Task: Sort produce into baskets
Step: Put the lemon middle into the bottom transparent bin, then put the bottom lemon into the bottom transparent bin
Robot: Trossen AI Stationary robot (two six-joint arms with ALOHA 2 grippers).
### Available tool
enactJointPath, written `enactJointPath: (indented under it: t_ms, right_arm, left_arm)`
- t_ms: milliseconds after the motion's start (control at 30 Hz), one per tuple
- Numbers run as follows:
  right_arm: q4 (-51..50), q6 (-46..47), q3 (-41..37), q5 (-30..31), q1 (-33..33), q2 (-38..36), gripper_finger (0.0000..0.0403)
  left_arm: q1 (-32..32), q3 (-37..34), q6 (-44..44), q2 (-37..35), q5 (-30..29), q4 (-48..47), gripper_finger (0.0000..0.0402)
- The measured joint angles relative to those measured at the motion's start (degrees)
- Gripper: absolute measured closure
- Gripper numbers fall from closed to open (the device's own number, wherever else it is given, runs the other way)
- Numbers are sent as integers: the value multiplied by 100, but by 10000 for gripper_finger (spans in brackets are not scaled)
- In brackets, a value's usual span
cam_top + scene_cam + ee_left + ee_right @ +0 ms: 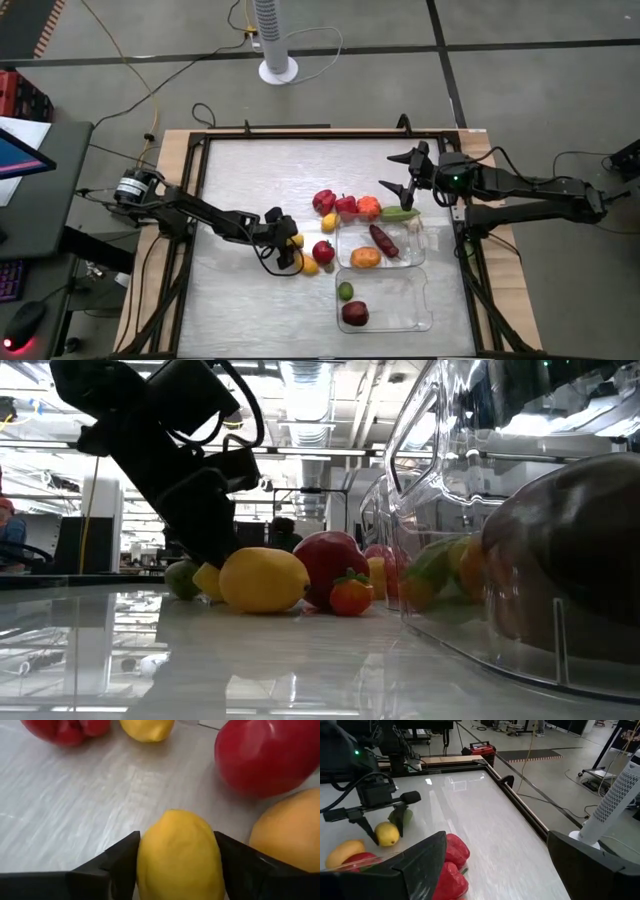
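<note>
The left pincer (177, 857) pinches a yellow lemon (179, 854) on the surface (240, 190), ready to lift toward a basket (418, 256), while the right pincer (397, 172) hovers spread.

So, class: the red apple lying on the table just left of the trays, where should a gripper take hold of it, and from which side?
Across the red apple at its widest middle, coming straight down from above: it is round and sits among neighbours, a yellow lemon close by.
</note>
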Motion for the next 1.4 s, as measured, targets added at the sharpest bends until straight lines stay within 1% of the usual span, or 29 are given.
enactJointPath:
  t_ms: [133, 233, 300, 400, 467, 567, 733, 800, 867, 1000, 1067, 1100, 1233, 1400]
  right_arm:
    - [-10, 0, 0, 0, 0, 0, 33]
    - [-10, 2, 0, -2, 0, 0, 33]
    - [-10, 7, 0, -2, 0, 0, 33]
    - [-3, 11, 0, -2, 0, 0, 33]
    - [11, 11, 0, -2, 0, 0, 33]
    - [26, 9, 0, -2, -2, 0, 33]
    - [7, 39, 0, -2, -4, -2, 33]
    - [-32, 54, 0, -2, 9, 0, 33]
    - [-88, 60, 0, -1, 35, -1, 33]
    - [-146, 55, 0, -2, 37, 0, 33]
    - [-138, 35, 0, -2, 37, -2, 33]
    - [-142, 29, 0, -1, 35, -2, 33]
    - [-148, 31, 0, -1, 35, -2, 33]
    - [-152, 37, 0, -2, 37, 0, 33]
  left_arm:
    - [2, -10, 99, -389, 20, -214, 221]
    - [7, -10, 182, -872, -19, -225, 224]
    - [7, -10, 202, -1195, 0, 73, 222]
    - [-90, 39, 264, -1334, 392, 985, 206]
    - [-269, 303, 343, -1100, 582, 1121, 200]
    - [-552, 1023, 498, -451, 644, 704, 197]
    - [-853, 2721, 1053, 766, 1361, 298, 196]
    - [-940, 3368, 1376, 1142, 1500, -95, 195]
    - [-977, 4003, 1579, 1523, 1440, -427, 194]
    - [-946, 4973, 1709, 2093, 1294, -1386, 179]
    - [-917, 5263, 1782, 2251, 1295, -1874, 164]
    - [-900, 5376, 1793, 2319, 1291, -1963, 155]
    - [-875, 5476, 1935, 2355, 1220, -2399, 126]
    - [-1034, 5483, 2001, 2147, 845, -3067, 119]
